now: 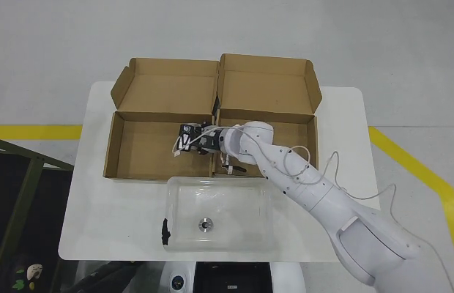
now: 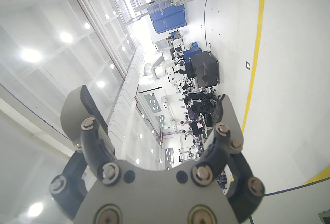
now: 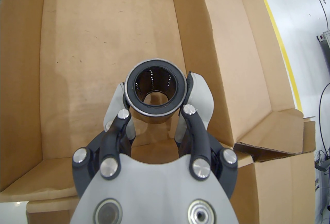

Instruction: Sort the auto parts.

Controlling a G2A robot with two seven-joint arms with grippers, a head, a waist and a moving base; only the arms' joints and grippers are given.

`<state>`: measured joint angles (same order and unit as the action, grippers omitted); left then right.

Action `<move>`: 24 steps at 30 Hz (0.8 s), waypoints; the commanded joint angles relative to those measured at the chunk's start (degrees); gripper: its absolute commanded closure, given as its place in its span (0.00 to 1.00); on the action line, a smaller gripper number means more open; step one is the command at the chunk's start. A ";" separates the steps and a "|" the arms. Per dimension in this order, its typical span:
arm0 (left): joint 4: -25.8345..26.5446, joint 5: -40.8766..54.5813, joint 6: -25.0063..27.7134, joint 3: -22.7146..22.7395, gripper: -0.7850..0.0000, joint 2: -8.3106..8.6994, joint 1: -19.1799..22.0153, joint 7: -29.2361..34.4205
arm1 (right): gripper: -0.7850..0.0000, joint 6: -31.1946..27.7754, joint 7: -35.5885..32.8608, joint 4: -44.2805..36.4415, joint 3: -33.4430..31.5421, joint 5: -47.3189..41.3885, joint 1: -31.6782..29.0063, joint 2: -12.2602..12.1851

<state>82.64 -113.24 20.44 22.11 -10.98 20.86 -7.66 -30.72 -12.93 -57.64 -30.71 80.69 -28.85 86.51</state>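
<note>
While the left claw (image 2: 153, 96) stands wide with nothing between its fingers and faces the hall, away from the table (image 1: 88, 212), we expect no trouble from that side. The left cardboard box (image 1: 139, 150) sits at the far edge of the table, toward its left corner, and its floor is bare. The right claw (image 3: 156, 98) hangs over the right part of this box, closed on the round side of a metal bearing (image 3: 155, 85).

We judge this hold on a smooth, curved wall to be the weak point: the bearing may turn or slip out between the fingers. The clear bin (image 1: 242, 209) at the near edge holds one small round part (image 1: 205, 225), and a low swing back toward it could catch its rim. The bearing also hangs close to the wall shared with the right cardboard box (image 1: 296, 135). If it is released there, it could strike this wall and roll.
</note>
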 commanded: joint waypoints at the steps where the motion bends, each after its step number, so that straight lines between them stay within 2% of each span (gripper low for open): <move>1: 0.00 0.00 0.00 0.00 0.00 0.00 0.00 0.00 | 0.68 0.02 -0.09 0.15 -0.06 0.36 0.05 0.16; 3: 0.00 0.00 0.00 0.00 0.00 0.00 0.00 0.00 | 0.56 0.13 -0.25 0.18 -0.21 0.79 0.09 0.32; 4: 0.00 0.00 0.00 0.00 0.00 0.00 0.00 0.00 | 0.55 0.17 -0.27 0.17 -0.36 0.85 0.08 0.38; 14: 0.00 0.00 0.00 0.00 0.00 0.00 0.00 0.00 | 0.53 -0.52 -0.46 -1.56 -2.03 2.51 -0.45 0.45; 24: 0.00 0.00 0.00 0.00 0.00 0.00 0.00 0.00 | 0.52 -2.93 -0.57 -8.85 -4.80 4.21 -1.92 -0.36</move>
<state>82.64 -113.24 20.44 22.11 -10.98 20.86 -7.66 -33.35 -13.46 -65.80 -35.24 84.87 -30.57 86.24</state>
